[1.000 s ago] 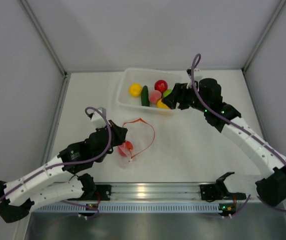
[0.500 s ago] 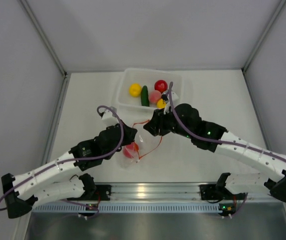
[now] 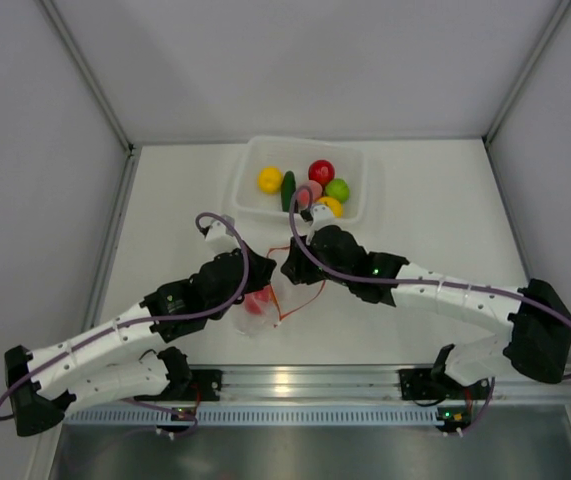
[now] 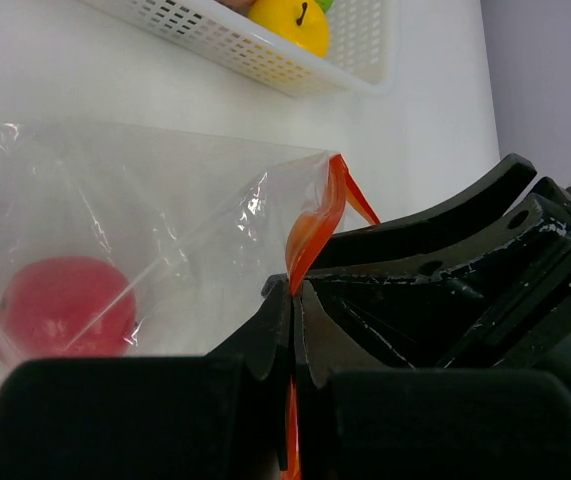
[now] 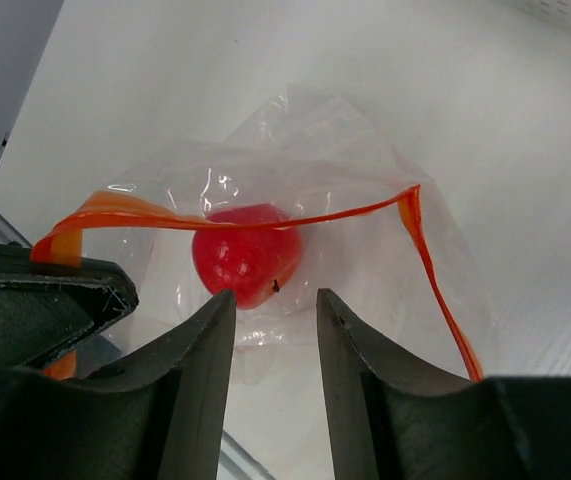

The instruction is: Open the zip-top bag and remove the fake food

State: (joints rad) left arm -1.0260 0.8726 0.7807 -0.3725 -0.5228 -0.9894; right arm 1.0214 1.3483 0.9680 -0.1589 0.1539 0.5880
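Near the middle of the table (image 3: 435, 210) | left gripper (image 4: 293, 325) is pinching the bag (image 4: 165, 220) by its orange strip (image 4: 317, 222), fully closed | right gripper (image 5: 273, 330) is hovering partly open, empty, over the red fruit (image 5: 245, 255) lying inside the bag | other fruits (image 3: 321, 171) are sitting in the far basket (image 3: 300, 142)

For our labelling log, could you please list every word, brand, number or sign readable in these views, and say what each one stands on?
No readable text appears in any view.
zip-top bag: clear plastic, no print.
fake food: no stickers or marks visible.
basket: plain white mesh, no label.
arms: small green lights only; no lettering can be made out.
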